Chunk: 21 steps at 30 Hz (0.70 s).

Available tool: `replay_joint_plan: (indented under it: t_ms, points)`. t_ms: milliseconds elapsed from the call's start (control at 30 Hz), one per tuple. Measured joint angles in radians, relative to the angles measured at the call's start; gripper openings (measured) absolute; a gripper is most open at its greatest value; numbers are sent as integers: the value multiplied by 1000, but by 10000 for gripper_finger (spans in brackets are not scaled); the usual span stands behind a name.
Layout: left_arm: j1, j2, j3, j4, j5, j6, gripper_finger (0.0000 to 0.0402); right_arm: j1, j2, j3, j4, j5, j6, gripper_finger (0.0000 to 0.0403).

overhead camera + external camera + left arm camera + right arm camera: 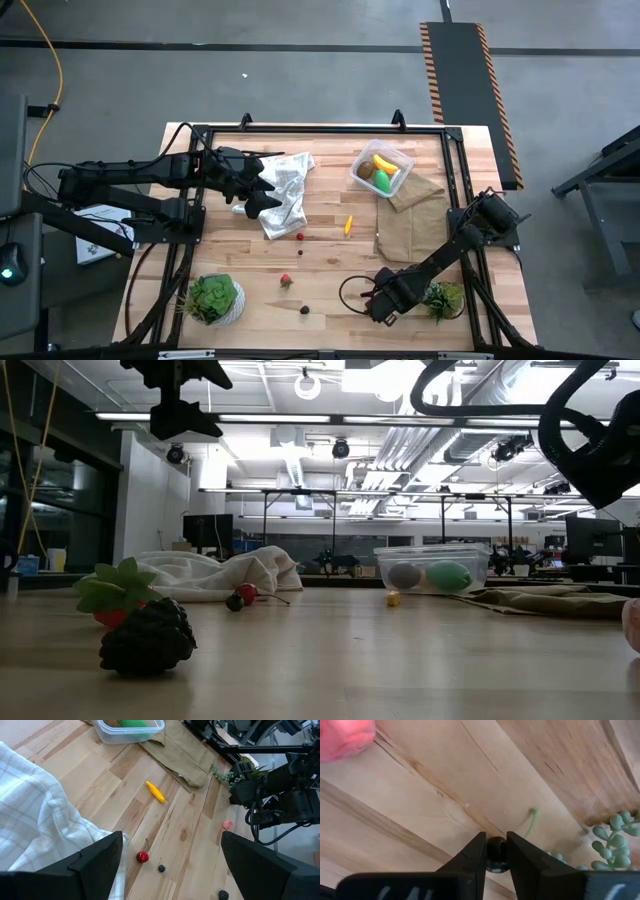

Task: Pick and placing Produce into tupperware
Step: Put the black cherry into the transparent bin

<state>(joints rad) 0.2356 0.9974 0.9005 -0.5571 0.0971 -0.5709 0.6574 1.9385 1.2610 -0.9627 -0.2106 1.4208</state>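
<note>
My worry is the grip: the right claw (496,851) pinches a tiny dark berry (495,855) only at its fingertips, low over the counter (330,262) beside a trailing green plant (444,298), so on the way across to the tupperware (382,168) the berry could roll out, or the wrist could snag those stems. That claw is nearly closed around the berry. The left claw (170,857) hangs wide open and empty above the checked cloth (285,190), with a red berry (142,857) below it.
</note>
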Motion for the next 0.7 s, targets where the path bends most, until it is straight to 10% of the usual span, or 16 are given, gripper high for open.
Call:
replay_joint_plan:
  t_ms: [700]
  points:
    - [0, 0, 0, 0, 0, 2, 328, -23, 0, 0, -8, 6, -14, 91]
